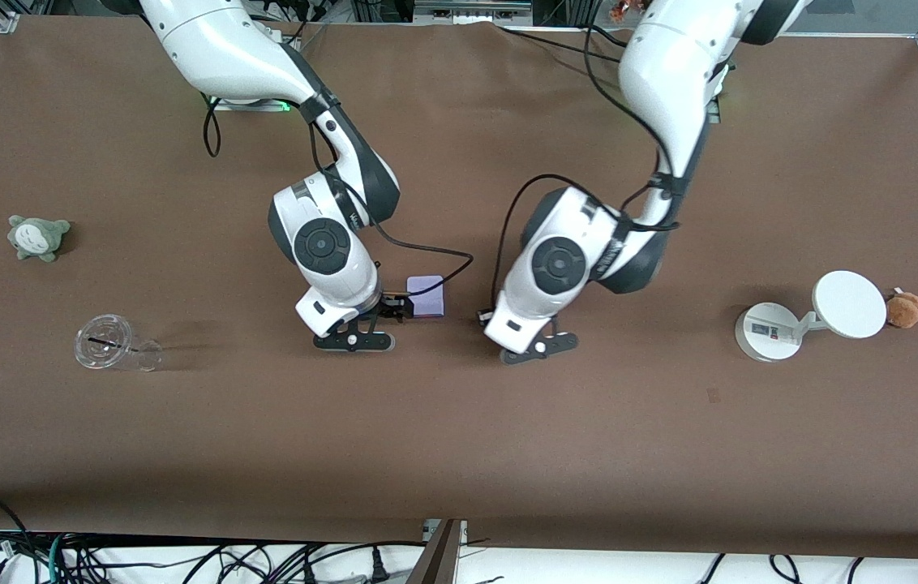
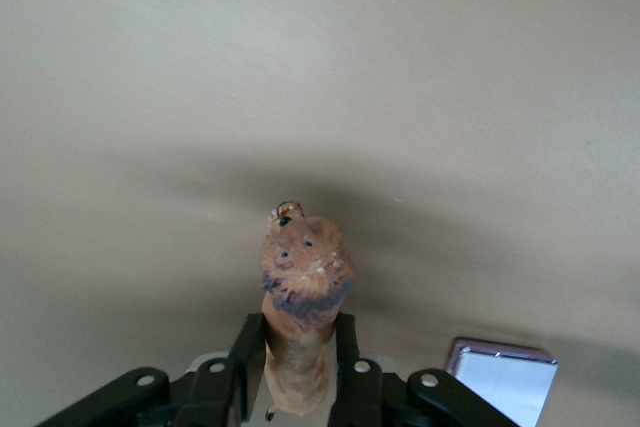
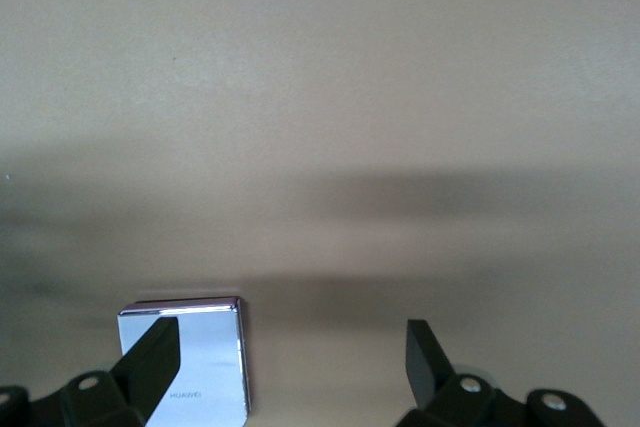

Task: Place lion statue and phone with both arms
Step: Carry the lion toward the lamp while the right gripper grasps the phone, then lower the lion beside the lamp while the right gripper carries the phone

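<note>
My left gripper (image 1: 538, 347) is shut on the lion statue (image 2: 303, 267), a tan figurine with a dark mane that sticks out head-first between the jaws (image 2: 297, 332). It hangs over bare table near the middle. In the front view the hand hides the lion. The phone (image 1: 425, 294), a lavender-white square slab, lies flat on the table beside the right hand. My right gripper (image 1: 353, 341) is open and empty over the table (image 3: 290, 337). One finger (image 3: 160, 347) is above the phone (image 3: 200, 362). The phone also shows in the left wrist view (image 2: 505, 379).
A white round-disc stand (image 1: 800, 320) and a brown fluffy plush (image 1: 907, 309) are at the left arm's end. A grey-green plush (image 1: 38, 236) and a clear plastic cup standing upright are at the right arm's end.
</note>
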Controlling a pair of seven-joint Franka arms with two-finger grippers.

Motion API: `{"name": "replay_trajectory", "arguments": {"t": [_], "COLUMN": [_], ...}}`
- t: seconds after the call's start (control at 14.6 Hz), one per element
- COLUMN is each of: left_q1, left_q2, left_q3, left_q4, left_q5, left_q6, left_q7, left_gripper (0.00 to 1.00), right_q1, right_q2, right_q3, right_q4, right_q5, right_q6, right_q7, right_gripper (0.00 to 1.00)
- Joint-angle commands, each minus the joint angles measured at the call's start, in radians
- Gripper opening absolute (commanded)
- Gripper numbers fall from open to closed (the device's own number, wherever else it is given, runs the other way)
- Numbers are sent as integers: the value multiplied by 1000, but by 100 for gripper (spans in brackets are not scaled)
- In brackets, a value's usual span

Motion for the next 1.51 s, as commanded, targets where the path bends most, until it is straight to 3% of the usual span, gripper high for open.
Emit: {"name": "replay_trajectory", "arguments": {"t": [0.0,0.27,0.55,0.69,0.82,1.1,1.44], "left_q1": [70,262,398,431,443,460,474], "left_q2": [-99,-225,-238,-236,-235,-225,-207], "left_q3": [10,10,12,12,10,10,10], "left_q4": [-34,-180,-257,-304,-352,-471,-478], "left_q5": [6,16,22,31,127,143,143], "left_q6": [-105,-122,-119,-104,-35,126,162], "left_q7": [105,396,614,694,707,714,730], "left_gripper": [0,0,0,0,0,0,0], "right_q1": [42,72,103,114,126,129,131], "right_q2": [29,49,69,85,99,107,128], "right_q3": [-3,-4,-3,-3,-3,-3,-3], "right_q4": [-4,-4,-4,-4,-4,-4,-4], "right_q5": [10,9,9,9,10,9,9], "right_q6": [25,56,71,88,111,124,134], "right_q7": [31,84,84,84,84,72,72], "right_gripper": [100,100,100,100,100,100,100]}}
